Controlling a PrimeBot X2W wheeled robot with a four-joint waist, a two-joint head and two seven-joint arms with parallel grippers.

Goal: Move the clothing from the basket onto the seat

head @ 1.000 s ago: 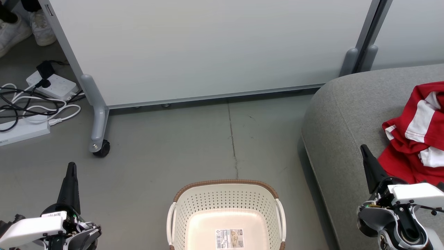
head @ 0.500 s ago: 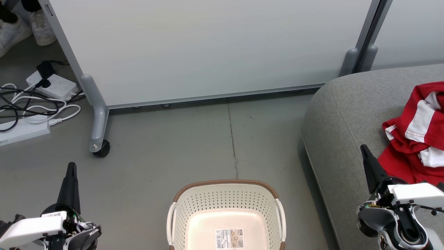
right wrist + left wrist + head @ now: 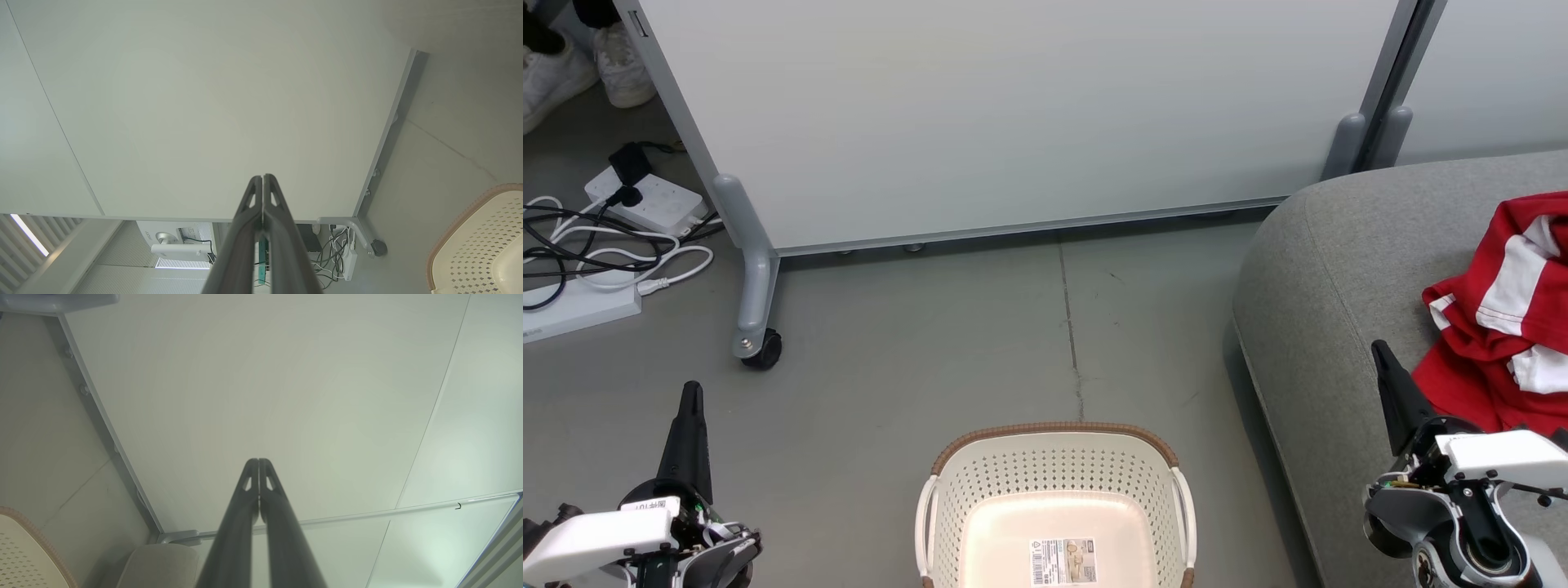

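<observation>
I am logging the clothing lying heaped on the seat, at right; the basket is sitting on the floor, apart. Left gripper and right gripper are hovering clenched, the right near the clothing.

Grey matt floor, evenly lit, with 1 thin crack running straight back to the partitions. Behind it, 2 pale partitions: a wide panel across most of the head view and a second panel at upper right, meeting at 2 grey posts. At the wide panel's left end, a grey leg on a black caster. Left of the leg, on the floor, a white power strip, tangled black and white cables and a flat white box. In the right wrist view, pale slats crossed by 1 bright strip of light.
</observation>
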